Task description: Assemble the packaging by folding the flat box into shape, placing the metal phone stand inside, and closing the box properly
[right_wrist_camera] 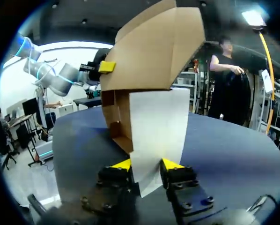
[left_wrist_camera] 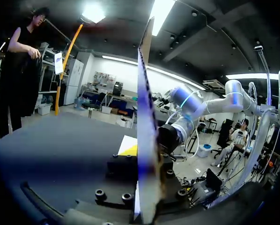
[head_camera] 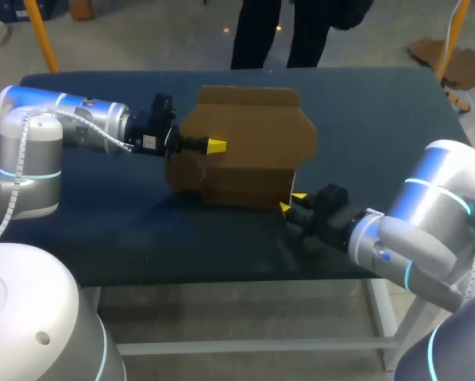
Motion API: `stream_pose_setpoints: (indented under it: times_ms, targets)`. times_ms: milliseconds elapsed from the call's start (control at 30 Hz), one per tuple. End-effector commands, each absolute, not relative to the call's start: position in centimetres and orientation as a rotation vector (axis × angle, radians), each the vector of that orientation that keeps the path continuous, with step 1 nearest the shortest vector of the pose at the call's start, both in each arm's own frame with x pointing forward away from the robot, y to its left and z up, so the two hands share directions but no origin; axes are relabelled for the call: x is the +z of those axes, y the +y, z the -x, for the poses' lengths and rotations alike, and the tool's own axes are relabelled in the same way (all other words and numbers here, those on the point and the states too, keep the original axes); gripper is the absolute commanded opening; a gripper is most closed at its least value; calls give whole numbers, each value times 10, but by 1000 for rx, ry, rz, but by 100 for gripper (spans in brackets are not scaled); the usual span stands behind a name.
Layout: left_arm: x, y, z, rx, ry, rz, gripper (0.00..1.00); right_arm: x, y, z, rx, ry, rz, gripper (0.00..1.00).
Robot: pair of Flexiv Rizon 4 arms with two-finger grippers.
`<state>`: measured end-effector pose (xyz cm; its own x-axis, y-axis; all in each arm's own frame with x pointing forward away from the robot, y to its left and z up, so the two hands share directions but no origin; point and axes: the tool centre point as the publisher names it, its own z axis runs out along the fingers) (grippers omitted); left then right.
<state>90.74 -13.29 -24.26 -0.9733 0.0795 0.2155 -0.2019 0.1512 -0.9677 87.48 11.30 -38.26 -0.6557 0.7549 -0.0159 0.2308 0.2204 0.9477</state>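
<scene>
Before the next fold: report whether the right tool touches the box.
Touching. Right wrist view: the right tool has the box's flap between its part-open jaws, not clamped.

Our left arm [head_camera: 31, 131] & right arm [head_camera: 428, 210]: rounded silver-white shells w/ glowing light-blue rings at joints. White coiled cable [head_camera: 94, 131] runs along left one. Left gripper [head_camera: 212, 146] & right gripper [head_camera: 293, 202]: black bodies, black bolt heads [left_wrist_camera: 100, 193], bright yellow tips.

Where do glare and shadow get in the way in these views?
Head view: even light, only a soft shadow on the table beside the box. Left wrist view: bright glare from overhead leaves the box panel in the left gripper dark. Right wrist view: the white flap in the right gripper is well lit.
</scene>
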Motion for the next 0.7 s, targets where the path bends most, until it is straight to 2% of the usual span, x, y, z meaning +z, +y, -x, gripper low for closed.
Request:
stream_pose_setpoints:
  times_ms: [33,700]
  targets:
    - [-247,-133,-907,1911,-2207,-115,0,-384,122,-879,1371,1932,-989,39]
    - [-247,-133,-907,1911,-2207,-115,0,-378,100,-860,1403,1920,-1063,48]
